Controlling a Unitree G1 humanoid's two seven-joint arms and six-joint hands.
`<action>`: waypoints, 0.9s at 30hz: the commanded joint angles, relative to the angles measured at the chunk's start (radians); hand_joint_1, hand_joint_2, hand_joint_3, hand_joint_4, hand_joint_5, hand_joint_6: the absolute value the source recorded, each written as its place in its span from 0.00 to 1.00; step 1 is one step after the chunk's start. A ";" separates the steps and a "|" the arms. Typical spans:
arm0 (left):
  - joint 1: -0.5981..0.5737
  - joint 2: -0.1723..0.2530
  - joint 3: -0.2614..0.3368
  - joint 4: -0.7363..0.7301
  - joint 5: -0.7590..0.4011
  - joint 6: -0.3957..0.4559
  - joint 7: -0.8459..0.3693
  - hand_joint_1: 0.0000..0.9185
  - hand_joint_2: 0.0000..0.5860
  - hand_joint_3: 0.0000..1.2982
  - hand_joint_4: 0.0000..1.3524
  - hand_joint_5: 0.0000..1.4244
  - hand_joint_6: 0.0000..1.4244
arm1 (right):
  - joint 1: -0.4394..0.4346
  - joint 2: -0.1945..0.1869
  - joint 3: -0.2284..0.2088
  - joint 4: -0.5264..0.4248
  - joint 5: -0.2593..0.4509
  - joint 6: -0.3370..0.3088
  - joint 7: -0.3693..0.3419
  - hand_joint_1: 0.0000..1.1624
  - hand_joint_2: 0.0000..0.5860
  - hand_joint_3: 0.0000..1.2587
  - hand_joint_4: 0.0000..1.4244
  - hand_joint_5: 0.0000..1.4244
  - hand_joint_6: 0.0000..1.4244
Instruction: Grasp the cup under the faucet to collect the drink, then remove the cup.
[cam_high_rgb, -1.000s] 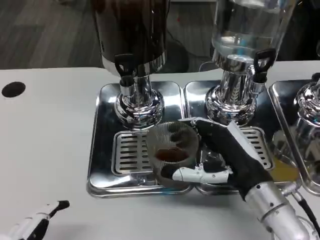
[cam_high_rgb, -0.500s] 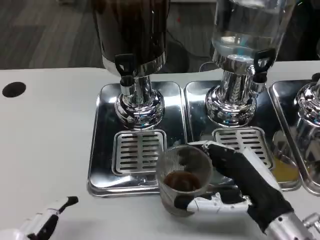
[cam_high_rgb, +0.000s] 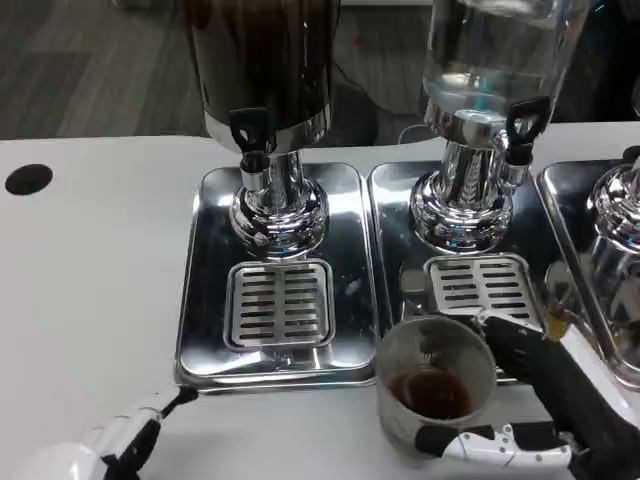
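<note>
right hand (cam_high_rgb: 545, 400) gripped clear ribbed plastic cup (cam_high_rgb: 432, 385) of dark drink, near bench's front edge | left hand (cam_high_rgb: 120, 445) idle, fingers' state unclear | risk: tilt spills drink

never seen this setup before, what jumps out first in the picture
The right robot hand at bottom right holds a clear cup with dark drink in it, off the drip trays. Behind stand shiny dispensers: a dark one over the left grate, a clear one to its right.
</note>
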 joint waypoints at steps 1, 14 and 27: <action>0.013 -0.001 -0.018 -0.018 0.027 0.021 -0.005 0.00 0.09 0.18 0.15 0.18 0.29 | 0.002 -0.013 -0.031 0.043 0.044 -0.098 0.008 0.69 0.17 0.39 0.35 0.35 0.30; 0.029 -0.007 -0.052 -0.044 0.063 0.049 0.010 0.00 0.09 0.18 0.15 0.18 0.30 | -0.009 -0.016 -0.056 0.214 0.071 -0.249 0.028 0.69 0.17 0.39 0.34 0.35 0.30; 0.047 -0.012 -0.051 -0.063 0.074 0.054 0.008 0.00 0.09 0.18 0.15 0.19 0.31 | -0.059 -0.010 -0.074 0.380 0.015 -0.401 -0.024 0.69 0.18 0.39 0.34 0.35 0.30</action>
